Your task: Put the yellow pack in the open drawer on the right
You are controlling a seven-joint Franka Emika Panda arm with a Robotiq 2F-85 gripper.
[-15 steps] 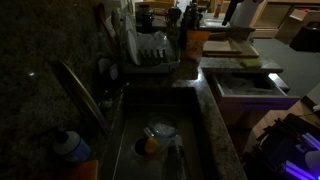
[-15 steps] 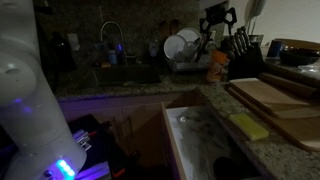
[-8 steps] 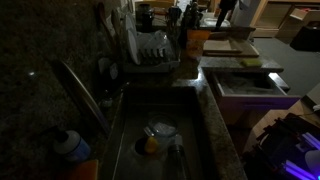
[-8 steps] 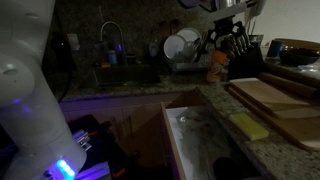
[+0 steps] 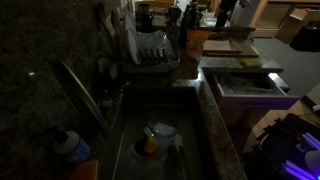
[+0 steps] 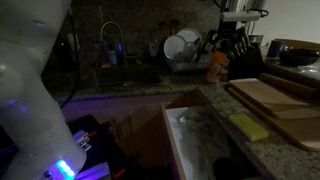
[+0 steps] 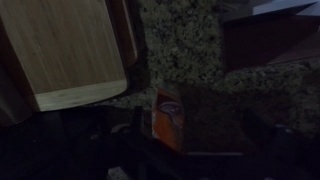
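Observation:
The yellow pack (image 7: 170, 118) (image 6: 217, 67) is a small orange-yellow packet on the speckled counter, seen from above in the wrist view. In an exterior view it stands beside the knife block. My gripper (image 6: 240, 10) hangs high above that spot, mostly in view, and is a dark shape in an exterior view (image 5: 224, 12). Its fingers look spread and hold nothing. The open drawer (image 6: 176, 140) has a white inside and juts out below the counter edge; it also shows in an exterior view (image 5: 232, 92).
A wooden cutting board (image 7: 65, 50) lies beside the pack, also in both exterior views (image 6: 270, 95) (image 5: 228, 45). A flat yellow-green pad (image 6: 248, 125) lies on the counter. A dish rack with plates (image 6: 182, 47), a knife block (image 6: 243, 62) and the sink (image 5: 160, 135) are near.
The gripper has moved down and slightly sideways at the top of both exterior views, staying near the knife block and pack. Nothing else has moved.

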